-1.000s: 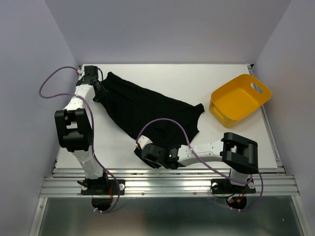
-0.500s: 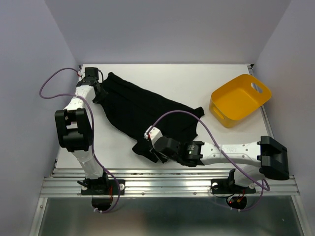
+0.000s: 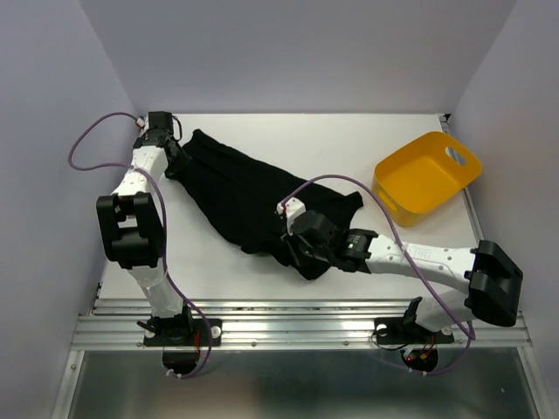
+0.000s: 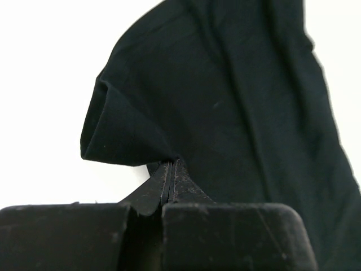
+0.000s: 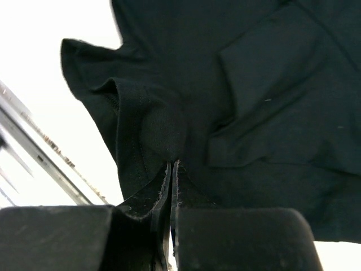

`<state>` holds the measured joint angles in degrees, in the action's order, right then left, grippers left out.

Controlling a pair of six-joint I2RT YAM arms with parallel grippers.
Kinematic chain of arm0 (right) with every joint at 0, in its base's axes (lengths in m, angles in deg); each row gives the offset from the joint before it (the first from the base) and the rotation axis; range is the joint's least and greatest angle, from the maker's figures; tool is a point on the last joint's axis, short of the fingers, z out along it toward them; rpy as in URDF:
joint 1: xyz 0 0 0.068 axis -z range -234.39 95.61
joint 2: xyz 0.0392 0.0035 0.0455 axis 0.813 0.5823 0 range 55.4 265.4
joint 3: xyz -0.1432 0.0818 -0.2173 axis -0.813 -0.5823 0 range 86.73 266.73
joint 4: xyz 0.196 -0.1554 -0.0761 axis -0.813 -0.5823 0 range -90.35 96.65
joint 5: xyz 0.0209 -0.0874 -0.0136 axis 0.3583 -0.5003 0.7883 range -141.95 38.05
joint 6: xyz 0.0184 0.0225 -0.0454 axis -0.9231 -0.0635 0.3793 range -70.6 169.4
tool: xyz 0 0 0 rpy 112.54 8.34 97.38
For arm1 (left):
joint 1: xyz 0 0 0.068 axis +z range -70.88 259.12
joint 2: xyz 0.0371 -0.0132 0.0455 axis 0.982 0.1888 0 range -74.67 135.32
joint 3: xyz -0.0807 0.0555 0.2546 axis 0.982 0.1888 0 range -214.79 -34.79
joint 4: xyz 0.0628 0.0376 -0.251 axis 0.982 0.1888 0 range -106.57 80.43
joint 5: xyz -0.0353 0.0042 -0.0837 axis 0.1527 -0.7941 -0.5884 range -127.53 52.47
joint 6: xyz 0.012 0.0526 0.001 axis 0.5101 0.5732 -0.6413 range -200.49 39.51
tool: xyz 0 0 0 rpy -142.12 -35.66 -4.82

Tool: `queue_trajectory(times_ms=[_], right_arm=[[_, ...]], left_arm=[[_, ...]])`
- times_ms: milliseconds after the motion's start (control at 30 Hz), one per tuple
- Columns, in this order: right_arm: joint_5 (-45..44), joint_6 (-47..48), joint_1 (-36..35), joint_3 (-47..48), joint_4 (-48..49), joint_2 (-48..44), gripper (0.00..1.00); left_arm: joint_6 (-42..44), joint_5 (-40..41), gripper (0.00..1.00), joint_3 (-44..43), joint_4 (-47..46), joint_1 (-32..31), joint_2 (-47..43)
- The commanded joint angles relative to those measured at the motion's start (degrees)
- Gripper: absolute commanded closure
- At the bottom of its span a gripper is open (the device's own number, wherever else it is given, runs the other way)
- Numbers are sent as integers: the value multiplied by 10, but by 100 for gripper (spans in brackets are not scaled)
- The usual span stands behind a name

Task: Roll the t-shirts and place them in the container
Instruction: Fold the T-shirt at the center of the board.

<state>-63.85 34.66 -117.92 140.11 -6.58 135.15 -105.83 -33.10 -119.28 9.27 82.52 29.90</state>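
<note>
Our left tool [image 4: 171,162] is pressed together, pinching a small fold of the shirt [image 3: 234,188] at its far-left end. The right tool [image 5: 172,162] is likewise clamped on cloth at the shirt's near end, where a stitched hem bunches just above the fingers.

The shirt is plain black, soft and matte, with no print that we can see. It lies on the tabletop [image 3: 367,140] as a long, slanting band from the far-left corner down towards the near middle. Long creases run along its length. One corner sticks out on the right side, pointing towards the tub [image 3: 391,197] but just short of it. At the left tool, the cloth pulls up into a small open loop. At the right tool, it is heaped in loose, overlapping folds.

We count one shirt, one yellow tub, two arms, two tools and two purple cables [image 3: 87,144], one looping from each arm. The tub sits at the right side of the tabletop, turned at an angle, with a handle slot in its far wall.

The tabletop is flat, white and matte. Pale lilac-grey walls [image 3: 297,52] close it in at the back and on both sides. A ridged metal rail [image 3: 297,330] runs along the near edge, and both arm bases are bolted to it.
</note>
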Motion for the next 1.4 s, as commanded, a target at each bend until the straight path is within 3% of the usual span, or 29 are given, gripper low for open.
queue_trajectory(times_ms=[0,400,800,1367], right_arm=[[38,14,36,-8,17,-24,99],[65,42,125,-2,17,-26,99],[94,32,205,-8,41,-12,99],[89,4,250,-14,65,23,99]], left_arm=[[-2,-13,100,-52,1,-5,12],[-3,-13,100,-154,24,-9,94],[0,30,100,-168,34,-9,113],[11,62,100,-220,48,-9,170]])
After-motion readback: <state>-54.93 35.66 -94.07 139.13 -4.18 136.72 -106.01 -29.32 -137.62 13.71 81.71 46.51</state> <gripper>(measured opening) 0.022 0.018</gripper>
